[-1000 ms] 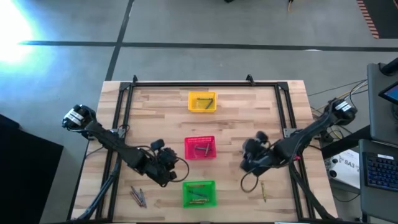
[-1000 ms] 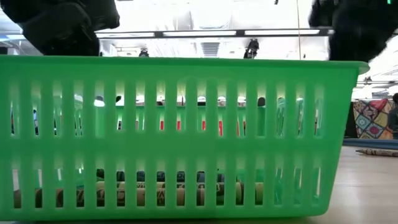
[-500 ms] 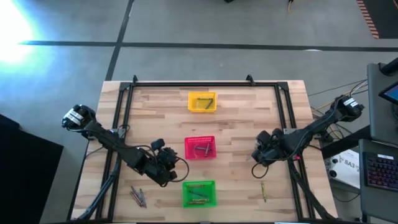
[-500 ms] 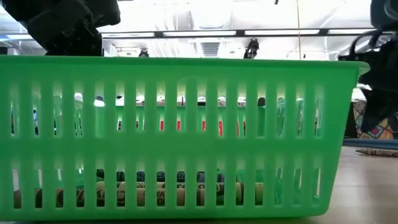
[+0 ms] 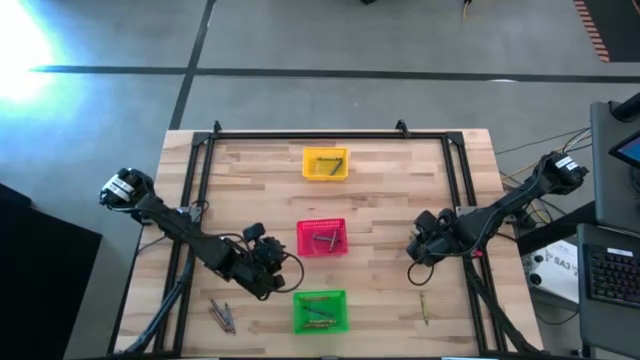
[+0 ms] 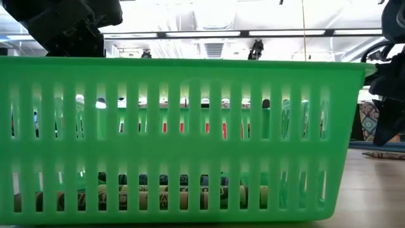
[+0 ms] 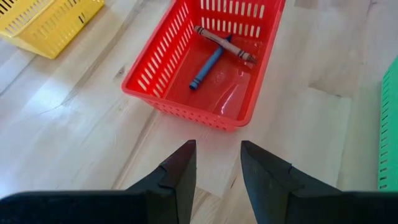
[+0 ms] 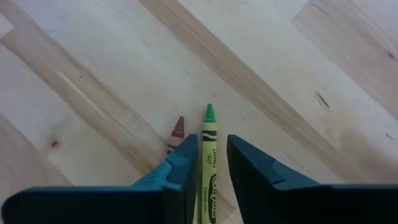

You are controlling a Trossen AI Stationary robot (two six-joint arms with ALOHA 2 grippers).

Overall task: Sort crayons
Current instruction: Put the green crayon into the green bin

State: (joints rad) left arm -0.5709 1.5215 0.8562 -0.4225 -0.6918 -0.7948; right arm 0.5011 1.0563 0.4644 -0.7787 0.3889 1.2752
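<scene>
While the right gripper [image 8: 208,163] hangs with its fingers slightly apart astride a green wax crayon [image 8: 209,158] on bare wood — a brown crayon [image 8: 176,133] lies beside — the left gripper [image 7: 217,171], parted and empty, faces the red slatted basket [image 7: 149,78] at upper centre.

Light plank-topped wooden table [image 5: 380,195], grey concrete floor [image 5: 300,40] crossed by dark lines, bright glare [image 5: 20,40] at one corner, long ceiling strip lights [image 6: 209,33].

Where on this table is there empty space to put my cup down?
Bare wood lies beside the yellow basket on both sides, toward the table's far corners. The near strip is crowded: green basket, loose crayons, left gripper, and right gripper near another crayon.
</scene>
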